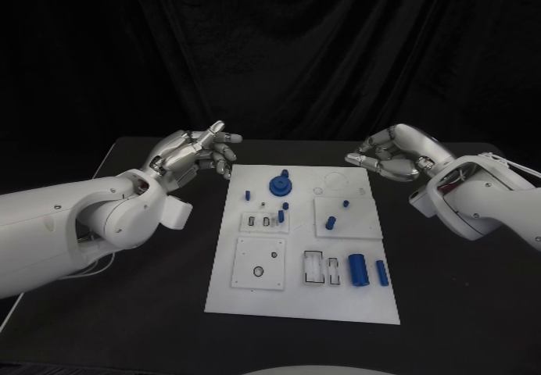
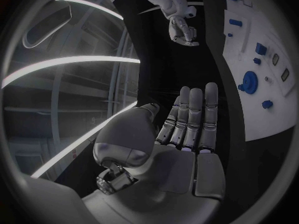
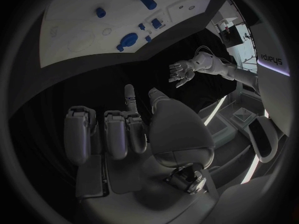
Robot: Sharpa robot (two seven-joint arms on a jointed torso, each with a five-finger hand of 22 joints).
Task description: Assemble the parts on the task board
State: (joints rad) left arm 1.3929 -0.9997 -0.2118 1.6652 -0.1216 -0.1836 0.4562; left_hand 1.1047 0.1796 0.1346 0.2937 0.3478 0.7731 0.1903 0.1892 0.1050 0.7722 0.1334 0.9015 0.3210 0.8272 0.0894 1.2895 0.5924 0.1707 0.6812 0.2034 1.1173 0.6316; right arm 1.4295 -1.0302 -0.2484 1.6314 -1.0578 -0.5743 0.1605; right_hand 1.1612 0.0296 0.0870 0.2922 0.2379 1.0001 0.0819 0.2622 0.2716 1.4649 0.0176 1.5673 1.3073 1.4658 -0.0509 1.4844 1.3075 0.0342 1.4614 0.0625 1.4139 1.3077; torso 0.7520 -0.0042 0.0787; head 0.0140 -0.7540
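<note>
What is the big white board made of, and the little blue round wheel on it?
The flat white task board looks like matte plastic or painted sheet: even, dull, no grain or glare. The small blue round gear-like part seems to be moulded plastic, uniformly coloured with a soft sheen. Neither can be told for certain from looks alone.

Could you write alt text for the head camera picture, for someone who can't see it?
A white task board with small blue parts lies on a black table; the left hand and right hand hover empty beside its far end.
</note>
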